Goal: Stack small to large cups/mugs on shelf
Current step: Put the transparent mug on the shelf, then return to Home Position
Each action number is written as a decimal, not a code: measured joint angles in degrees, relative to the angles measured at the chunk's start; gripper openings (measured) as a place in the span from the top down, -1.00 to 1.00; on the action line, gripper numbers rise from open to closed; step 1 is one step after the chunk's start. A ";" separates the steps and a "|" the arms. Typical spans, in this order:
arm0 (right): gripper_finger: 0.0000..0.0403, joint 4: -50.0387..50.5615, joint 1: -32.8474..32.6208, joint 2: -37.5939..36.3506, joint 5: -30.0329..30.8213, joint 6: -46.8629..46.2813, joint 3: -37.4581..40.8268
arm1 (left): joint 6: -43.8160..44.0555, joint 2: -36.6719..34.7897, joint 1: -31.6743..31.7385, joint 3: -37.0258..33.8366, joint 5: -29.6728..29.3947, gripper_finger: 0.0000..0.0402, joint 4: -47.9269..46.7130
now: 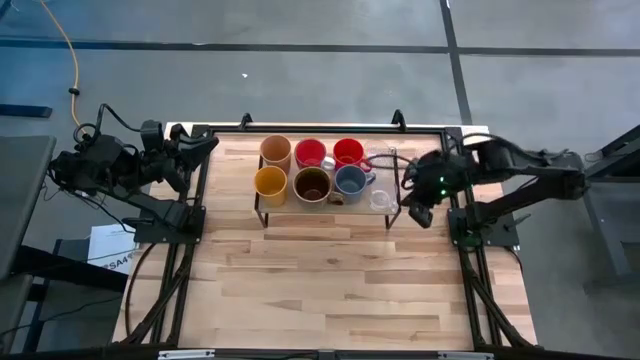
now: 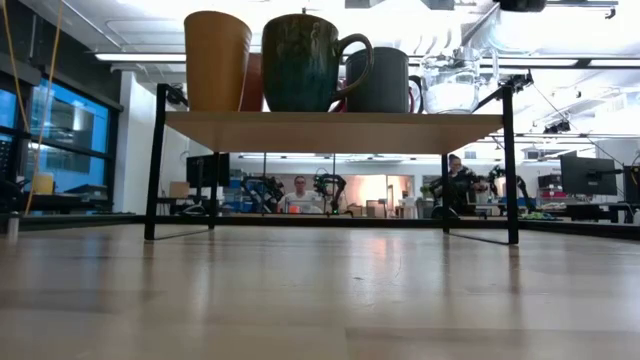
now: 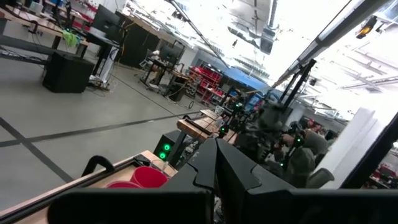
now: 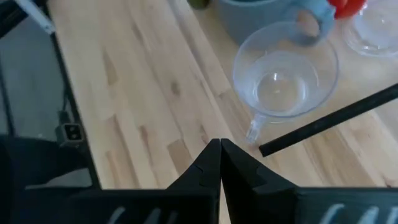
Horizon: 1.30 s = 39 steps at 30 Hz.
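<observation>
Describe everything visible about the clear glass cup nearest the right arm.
The clear glass cup is a small, see-through, round bowl-shaped vessel with a little glass handle on one side. It stands upright and empty on the shelf, at the right end of its front row, close beside the grey-blue mug; whether they touch cannot be told. The right pincer, shut, hovers just short of the handle without touching it.

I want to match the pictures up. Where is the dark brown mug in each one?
High view: the dark-brown mug sits in the front row, middle of the shelf.
Low view: on the shelf top, second from left.
Left wrist view: not in it.
Right wrist view: not in it.
Shared landmark: the grey-blue mug beside it.
</observation>
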State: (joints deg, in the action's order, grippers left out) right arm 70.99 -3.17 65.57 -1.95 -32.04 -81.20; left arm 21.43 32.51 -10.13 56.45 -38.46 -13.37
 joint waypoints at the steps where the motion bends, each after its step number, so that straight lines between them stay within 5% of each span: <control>1: 1.00 -0.53 -0.95 0.20 1.25 -1.28 0.67 | -0.02 0.00 0.00 0.00 -0.35 1.00 -0.02; 11: 1.00 -11.67 -6.22 2.75 4.14 -10.56 12.44 | 0.20 0.00 0.00 0.00 -0.65 1.00 -0.02; 21: 1.00 -4.83 -7.00 2.33 13.68 -14.48 12.54 | 0.28 0.00 0.00 0.00 -0.80 1.00 -0.02; 39: 1.00 0.44 -3.95 2.23 17.01 -14.01 12.51 | 1.36 0.00 0.00 0.00 -0.78 1.00 -0.04</control>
State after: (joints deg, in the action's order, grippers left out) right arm 71.44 -7.11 67.80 15.05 -46.05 -68.69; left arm 22.79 32.51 -10.13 56.45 -39.24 -13.41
